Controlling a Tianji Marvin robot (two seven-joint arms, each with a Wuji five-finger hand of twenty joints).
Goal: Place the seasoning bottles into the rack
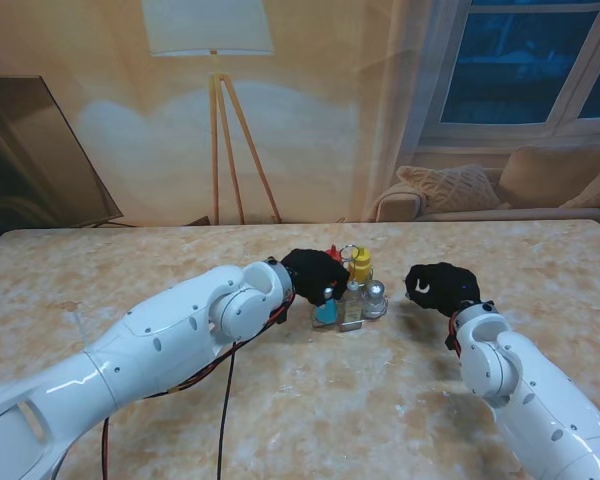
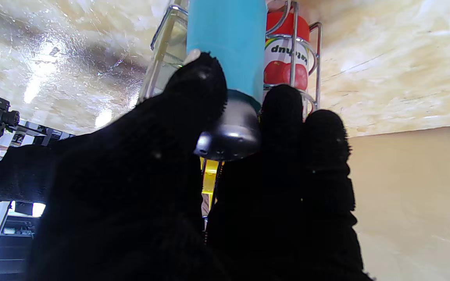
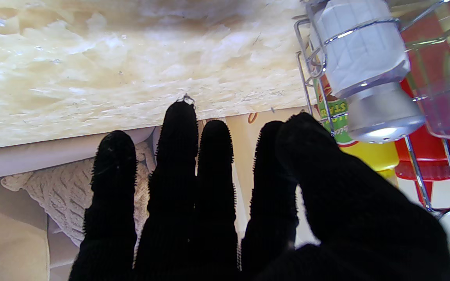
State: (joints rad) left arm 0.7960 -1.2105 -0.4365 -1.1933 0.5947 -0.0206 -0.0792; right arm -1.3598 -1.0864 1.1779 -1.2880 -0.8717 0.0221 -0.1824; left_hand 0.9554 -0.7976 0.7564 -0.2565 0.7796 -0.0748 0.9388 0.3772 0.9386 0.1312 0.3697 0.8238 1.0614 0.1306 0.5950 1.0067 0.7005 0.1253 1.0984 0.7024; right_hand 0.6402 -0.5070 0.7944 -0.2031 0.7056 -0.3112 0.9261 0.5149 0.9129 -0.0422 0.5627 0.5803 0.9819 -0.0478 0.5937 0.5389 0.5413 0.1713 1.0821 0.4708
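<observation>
A wire rack point(image 1: 350, 252) stands mid-table holding a red ketchup bottle point(image 2: 285, 58), a yellow mustard bottle point(image 1: 361, 265), a clear bottle point(image 1: 352, 302) and a white shaker point(image 3: 359, 58) with a silver cap. My left hand point(image 1: 315, 275) is over the rack's left near corner, thumb point(image 2: 193, 89) and fingers closed on the silver cap of a blue shaker point(image 2: 225, 39). The blue shaker point(image 1: 327, 311) stands upright against the rack; I cannot tell whether it sits inside the wire. My right hand point(image 1: 442, 287) hovers just right of the rack, fingers point(image 3: 178, 164) spread and holding nothing.
The marbled table top point(image 1: 310, 400) stretches around the rack. A floor lamp point(image 1: 215, 110), a dark screen point(image 1: 30, 150) and a sofa with cushions point(image 1: 450, 185) lie beyond the far edge.
</observation>
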